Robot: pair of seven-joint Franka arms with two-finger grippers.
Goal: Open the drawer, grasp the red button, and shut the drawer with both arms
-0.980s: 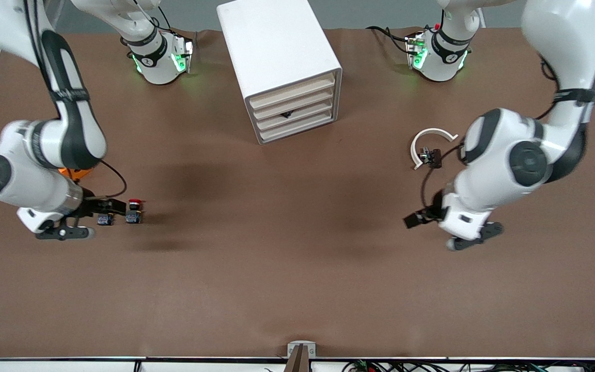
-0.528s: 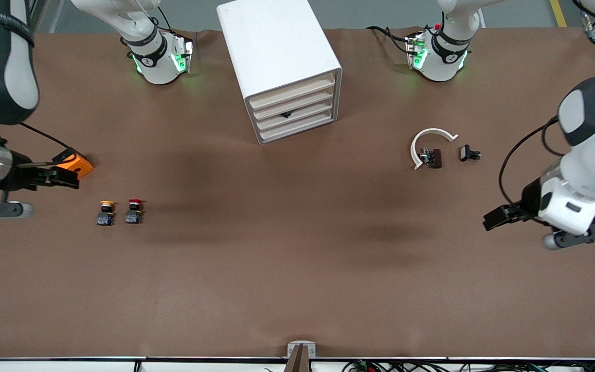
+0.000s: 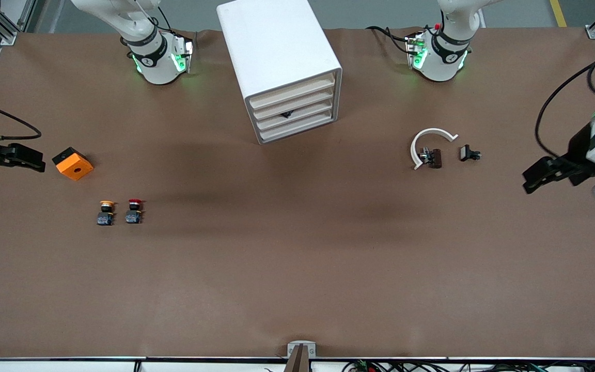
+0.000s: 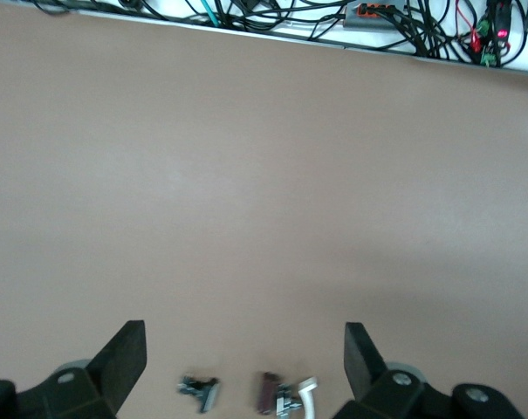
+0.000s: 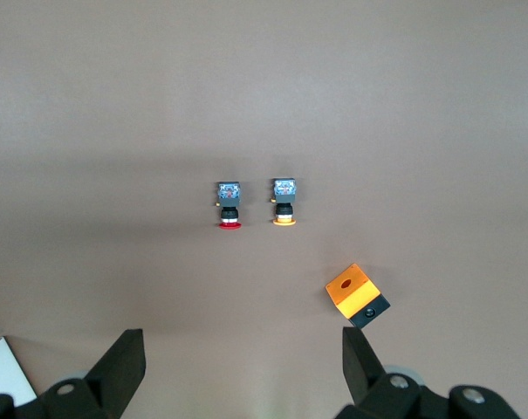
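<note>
The white cabinet (image 3: 282, 62) stands at the back middle with all four cream-fronted drawers (image 3: 293, 110) shut. The red-capped button (image 3: 134, 211) stands on the table toward the right arm's end, and also shows in the right wrist view (image 5: 229, 206). My right gripper (image 3: 36, 160) is open and empty, up over the table's edge beside the orange cube; its wrist view (image 5: 242, 358) shows the wide gap. My left gripper (image 3: 532, 181) is open and empty over the left arm's end of the table; its jaws stand wide apart (image 4: 243, 349).
A yellow-capped button (image 3: 105, 212) stands beside the red one. An orange cube with a hole (image 3: 73, 164) lies farther from the front camera than both. A white arc (image 3: 430, 142), a brown piece (image 3: 434, 158) and a small black clip (image 3: 468, 153) lie toward the left arm's end.
Both arms have pulled outward to their ends of the table. My right gripper has left the red button, which stays put. The yellow button, orange cube and black clip have come into view.
</note>
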